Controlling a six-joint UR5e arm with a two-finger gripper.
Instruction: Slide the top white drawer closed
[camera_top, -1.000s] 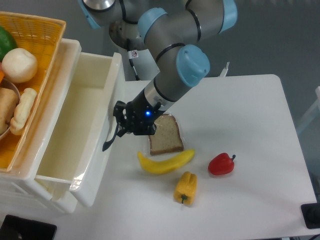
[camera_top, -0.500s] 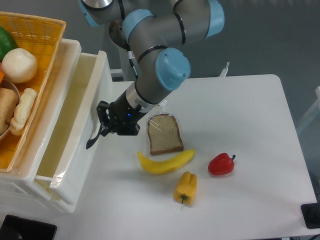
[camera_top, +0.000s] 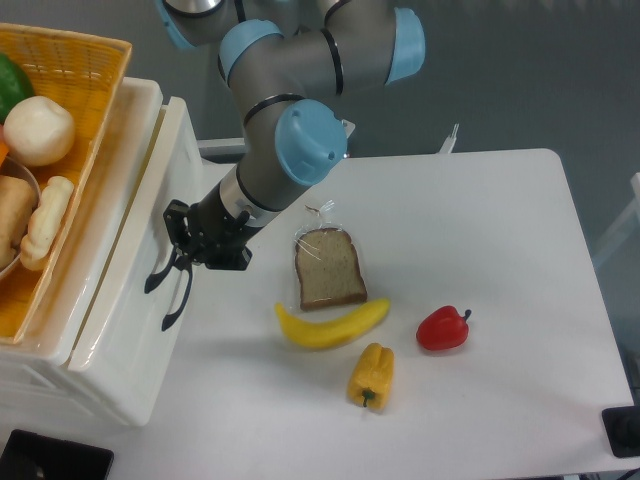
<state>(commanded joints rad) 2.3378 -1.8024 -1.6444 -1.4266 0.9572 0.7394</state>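
Now you can see the top white drawer (camera_top: 130, 290), a deep glossy plastic one, almost flush with its cabinet, only a thin gap showing along its upper edge. Your black two-finger gripper (camera_top: 178, 258) sits at the drawer front by the curved black handle (camera_top: 160, 278); whether its fingers are apart or together, you cannot tell. On the white table (camera_top: 500, 220) lie bagged bread (camera_top: 328, 268), a banana (camera_top: 330, 324) and two peppers.
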